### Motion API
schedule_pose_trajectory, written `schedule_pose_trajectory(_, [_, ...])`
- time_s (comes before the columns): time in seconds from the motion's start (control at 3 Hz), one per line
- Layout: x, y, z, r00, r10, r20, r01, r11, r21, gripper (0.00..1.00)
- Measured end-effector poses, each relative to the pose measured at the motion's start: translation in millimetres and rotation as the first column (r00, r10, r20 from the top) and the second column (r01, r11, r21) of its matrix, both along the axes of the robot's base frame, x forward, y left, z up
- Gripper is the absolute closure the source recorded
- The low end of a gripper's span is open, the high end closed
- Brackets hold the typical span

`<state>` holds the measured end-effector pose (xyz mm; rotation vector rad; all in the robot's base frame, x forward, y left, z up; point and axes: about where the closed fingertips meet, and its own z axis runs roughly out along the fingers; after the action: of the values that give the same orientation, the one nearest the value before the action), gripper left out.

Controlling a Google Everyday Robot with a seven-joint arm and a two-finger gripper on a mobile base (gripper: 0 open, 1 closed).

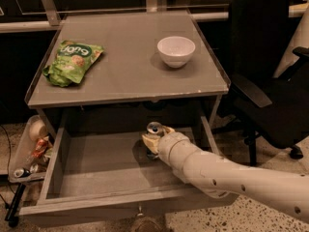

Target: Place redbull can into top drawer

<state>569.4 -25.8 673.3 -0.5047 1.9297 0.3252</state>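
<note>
The top drawer (96, 163) is pulled open below the grey tabletop, with a flat bare bottom. My gripper (155, 140) reaches into it from the right, over the back right part of the drawer. It is shut on the redbull can (154, 128), which stands upright with its silver top showing; the can's body is mostly hidden by the fingers. The can's base is at or just above the drawer bottom; I cannot tell which. My pale arm (227, 175) crosses the drawer's right front corner.
On the tabletop (125, 76) lie a green snack bag (72, 62) at the left and a white bowl (176, 50) at the right. A tray of litter (29, 149) hangs at the drawer's left. A black office chair (270, 81) stands to the right.
</note>
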Motion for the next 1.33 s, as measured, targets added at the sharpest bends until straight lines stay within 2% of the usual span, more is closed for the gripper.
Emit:
schedule_pose_trajectory(0.67, [-9.6,-8.2,-3.2,0.9981,-0.061,0.014,0.061,0.998,-0.010,1.00])
schedule_pose_trajectory(1.0, [-10.4,-8.5,-3.3,0.9978,-0.064,0.015,0.064,0.998,-0.010,0.85])
schedule_pose_trajectory(1.33, [-10.4,-8.5,-3.2,0.9978,-0.064,0.016,0.064,0.998,-0.010,0.61])
